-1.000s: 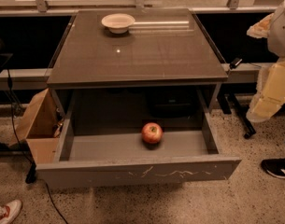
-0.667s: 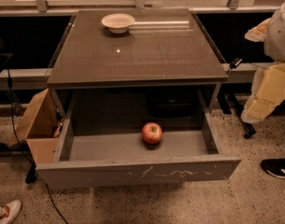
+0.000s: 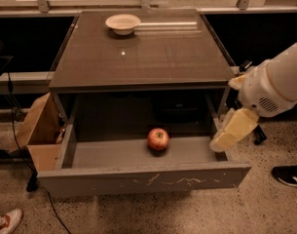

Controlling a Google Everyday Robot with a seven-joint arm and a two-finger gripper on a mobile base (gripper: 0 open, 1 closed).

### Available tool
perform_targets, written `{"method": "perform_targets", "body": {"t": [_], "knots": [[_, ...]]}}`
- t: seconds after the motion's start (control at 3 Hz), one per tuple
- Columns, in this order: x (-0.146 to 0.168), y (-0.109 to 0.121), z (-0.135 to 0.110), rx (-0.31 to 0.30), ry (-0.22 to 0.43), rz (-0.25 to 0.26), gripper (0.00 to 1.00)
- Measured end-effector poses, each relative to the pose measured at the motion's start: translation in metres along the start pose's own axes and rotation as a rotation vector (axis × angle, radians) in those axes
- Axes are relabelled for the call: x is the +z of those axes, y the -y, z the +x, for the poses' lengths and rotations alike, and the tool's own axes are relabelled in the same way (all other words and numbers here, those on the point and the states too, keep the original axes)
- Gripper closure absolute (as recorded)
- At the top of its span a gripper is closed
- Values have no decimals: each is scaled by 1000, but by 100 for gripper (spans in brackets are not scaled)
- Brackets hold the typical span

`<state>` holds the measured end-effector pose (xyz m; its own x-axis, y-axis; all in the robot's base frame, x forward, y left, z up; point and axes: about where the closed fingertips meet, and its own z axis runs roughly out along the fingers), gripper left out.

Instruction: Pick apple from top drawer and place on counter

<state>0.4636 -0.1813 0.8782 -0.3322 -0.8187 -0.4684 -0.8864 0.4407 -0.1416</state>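
The red apple (image 3: 158, 139) lies in the open top drawer (image 3: 143, 180), near the middle of its floor. The drawer is pulled out from under the counter (image 3: 148, 52), and its front panel bears pale scratches. My arm comes in from the right. My gripper (image 3: 230, 131), cream-coloured, hangs over the drawer's right wall, to the right of the apple and apart from it. It holds nothing that I can see.
A cream shallow bowl (image 3: 122, 23) stands at the back of the counter. An open cardboard box (image 3: 41, 133) sits on the floor left of the drawer, with a cable beside it. A person's shoes show at the right (image 3: 289, 174) and lower left (image 3: 4, 221).
My arm has swung left and down from the right edge of the view, so the gripper is now over the drawer's right wall. The apple has not moved.
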Motion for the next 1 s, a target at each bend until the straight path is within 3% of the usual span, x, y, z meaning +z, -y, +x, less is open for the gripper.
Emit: {"method": "perform_targets", "body": {"t": [0.33, 0.67, 1.0], "knots": [[58, 3, -10, 59, 107, -12, 0], [102, 15, -33, 74, 194, 3, 0], [102, 17, -34, 74, 196, 9, 0]]}}
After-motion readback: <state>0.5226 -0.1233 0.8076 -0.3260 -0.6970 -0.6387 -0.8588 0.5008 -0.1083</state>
